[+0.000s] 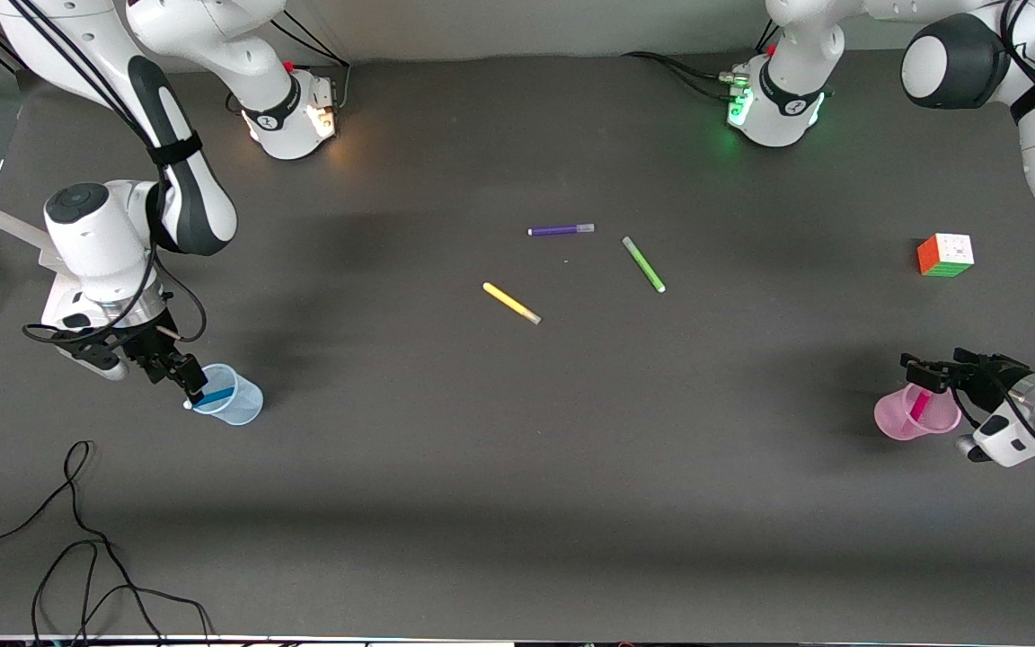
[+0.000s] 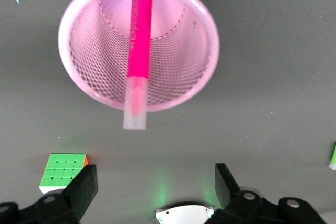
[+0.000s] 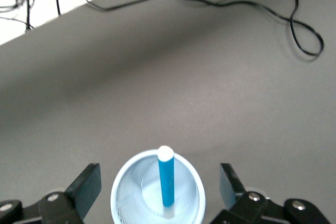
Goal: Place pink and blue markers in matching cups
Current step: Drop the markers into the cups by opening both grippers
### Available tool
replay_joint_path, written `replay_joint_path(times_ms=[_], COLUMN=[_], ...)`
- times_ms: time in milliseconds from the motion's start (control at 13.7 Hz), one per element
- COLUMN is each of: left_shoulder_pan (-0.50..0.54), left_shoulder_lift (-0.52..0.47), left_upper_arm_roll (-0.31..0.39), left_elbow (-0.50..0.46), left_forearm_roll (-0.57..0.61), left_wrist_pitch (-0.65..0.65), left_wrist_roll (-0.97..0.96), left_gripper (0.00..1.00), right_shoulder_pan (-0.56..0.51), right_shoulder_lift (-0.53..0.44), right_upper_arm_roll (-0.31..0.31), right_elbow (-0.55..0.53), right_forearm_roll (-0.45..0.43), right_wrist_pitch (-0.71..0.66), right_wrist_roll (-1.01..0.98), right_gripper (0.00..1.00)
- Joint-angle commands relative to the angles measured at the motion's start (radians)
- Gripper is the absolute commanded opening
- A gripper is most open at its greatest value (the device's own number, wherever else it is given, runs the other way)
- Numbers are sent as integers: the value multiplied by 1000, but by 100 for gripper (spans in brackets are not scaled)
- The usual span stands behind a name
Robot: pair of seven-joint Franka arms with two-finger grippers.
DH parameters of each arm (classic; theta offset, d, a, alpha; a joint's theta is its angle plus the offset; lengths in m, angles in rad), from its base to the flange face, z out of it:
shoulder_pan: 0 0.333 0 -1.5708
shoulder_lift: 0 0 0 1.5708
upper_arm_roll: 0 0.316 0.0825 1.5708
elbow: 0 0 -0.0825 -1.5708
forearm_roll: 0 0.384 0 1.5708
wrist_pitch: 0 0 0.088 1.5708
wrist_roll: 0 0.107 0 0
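Note:
The pale blue mesh cup [image 1: 243, 404] stands at the right arm's end of the table with the blue marker [image 1: 215, 395] upright in it, white end up. My right gripper [image 1: 187, 376] hangs open just over its rim, holding nothing. In the right wrist view the cup [image 3: 123, 184] and marker [image 3: 167, 182] sit between the spread fingers [image 3: 86, 182]. The pale pink cup [image 1: 895, 420] stands at the left arm's end and holds the pink marker [image 1: 919, 404]. My left gripper [image 1: 926, 373] is open above it. The left wrist view shows the cup [image 2: 84, 72], the leaning marker [image 2: 139, 40] and the empty gripper [image 2: 156, 184].
A purple pen [image 1: 561, 230], a green pen [image 1: 643, 264] and a yellow pen [image 1: 511, 303] lie mid-table. A colour cube [image 1: 945, 254] sits farther from the front camera than the pink cup. Black cables [image 1: 77, 539] trail near the table's front edge at the right arm's end.

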Motion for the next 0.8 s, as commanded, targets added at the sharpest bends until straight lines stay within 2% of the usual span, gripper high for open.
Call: replay_joint_path(times_ms=[0,73,146,365,438,730], left_shoulder_pan=[-56,-70,-90,-107,-118,-133], left_shoulder_lift=[-122,-187,-278,-522,-592,-856], left_upper_arm_roll=[1,1,1,-2,0,-2], left_elbow=[0,-24,-95,-302,-374,-651], left_forearm_roll=[18,19,19,18,18,18], left_wrist_pitch=[-54,-67,-47,34,65,209], left_wrist_roll=[-71,-100,-111,-134,-138,-173], left_gripper=[99,99,99,99,99,99], right_shoulder_pan=[9,9,9,8,6,8], right_shoulder_lift=[-115,-152,-180,-171,-168,-180], right_upper_arm_roll=[-9,-6,-6,-3,-2,0], right_elbow=[34,68,129,441,509,692], right_forearm_roll=[-24,-29,-32,-32,-27,-18], right_wrist_pitch=[-202,-313,-451,-979,-1081,-1340], right_wrist_roll=[12,12,12,-57,-58,-60], right_gripper=[100,100,100,100,100,100])
